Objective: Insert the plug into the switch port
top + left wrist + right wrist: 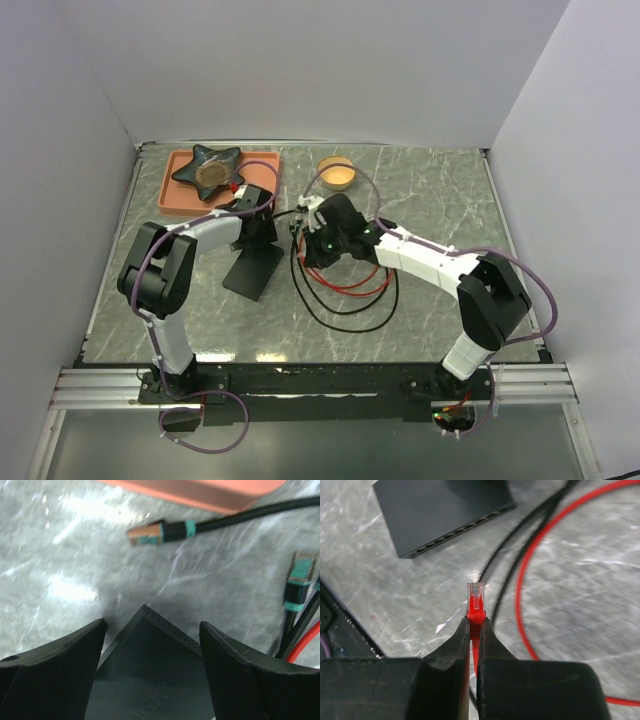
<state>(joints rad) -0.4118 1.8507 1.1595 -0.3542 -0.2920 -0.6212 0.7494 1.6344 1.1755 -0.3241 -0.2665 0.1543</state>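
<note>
The switch [253, 270] is a flat matte black box on the marble table. In the right wrist view the switch [440, 510] lies at the top, with its row of ports [456, 530] along the edge facing my gripper. My right gripper [476, 622] is shut on the red plug [475, 600], whose clear tip points toward the ports from a short distance away. In the top view my right gripper [308, 245] is just right of the switch. My left gripper [152, 625] is open, its fingers either side of a corner of the switch [150, 670]. It shows in the top view [258, 222] at the switch's far end.
A salmon-pink tray [180, 195] with a dark star-shaped dish stands at the back left. A small orange bowl [336, 173] is at the back. Red and black cables [345, 290] loop beside the switch. Two black plugs with teal bands [147, 533] lie near the tray.
</note>
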